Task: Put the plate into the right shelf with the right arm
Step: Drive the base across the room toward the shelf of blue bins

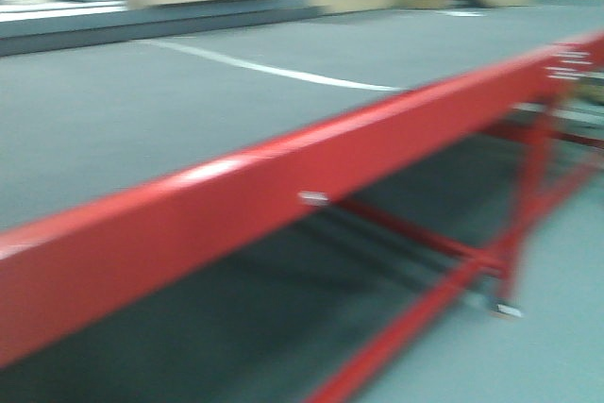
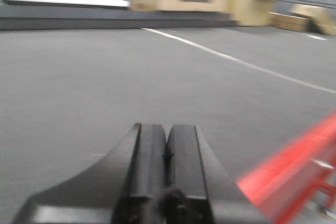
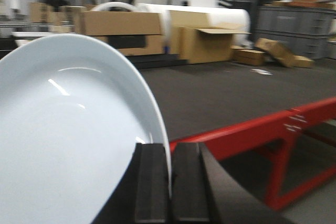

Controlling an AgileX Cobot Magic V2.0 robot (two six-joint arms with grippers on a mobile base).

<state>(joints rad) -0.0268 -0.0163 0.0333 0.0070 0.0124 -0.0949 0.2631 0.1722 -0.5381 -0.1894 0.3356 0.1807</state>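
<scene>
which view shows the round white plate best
The right wrist view: the round white plate fills its left half, rim pinched in the right gripper. The front and left wrist views show none of it.

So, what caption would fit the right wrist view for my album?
The right gripper pinches a white plate by its rim near a red-framed table, cardboard boxes behind.

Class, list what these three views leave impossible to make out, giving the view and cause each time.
Right shelf: in no view, so its place cannot be told.
Plate: right wrist view, cut off by the left and bottom edges; the right gripper hides part of its rim.
White tag on the red table: front view, motion blur makes it unreadable.
Left gripper: left wrist view, its base cut off by the bottom edge.
</scene>
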